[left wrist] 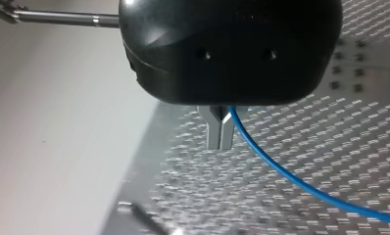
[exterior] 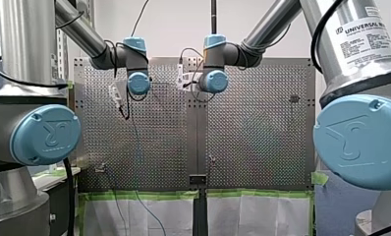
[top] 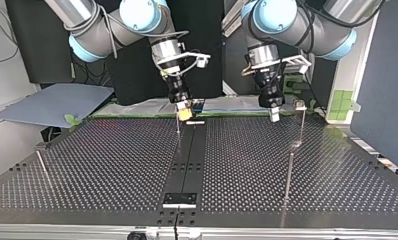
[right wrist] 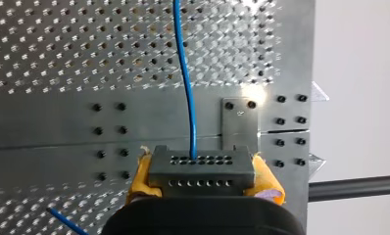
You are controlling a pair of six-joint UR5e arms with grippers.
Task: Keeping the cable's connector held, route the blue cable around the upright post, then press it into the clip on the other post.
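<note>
A white label (exterior: 368,38) on my right arm (exterior: 331,54), at the front view's two o'clock, reads "UNIVERSAL R"; its smaller lines are illegible. Blue joint caps at nine (exterior: 46,133) and four o'clock (exterior: 360,142) bear UR logos.

Blue cable (right wrist: 185,78), grey connector (right wrist: 200,169), yellow-padded right hand (right wrist: 202,177), perforated table (right wrist: 60,58).

blue cable (exterior: 136,162) runs across the perforated table (exterior: 257,137) below my left arm (exterior: 85,34).

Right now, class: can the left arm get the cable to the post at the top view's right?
Probably yes: my left claw, shut on the cable, hangs just beside that post with nothing between them; my right claw, holding the connector, is off at the middle.
</note>
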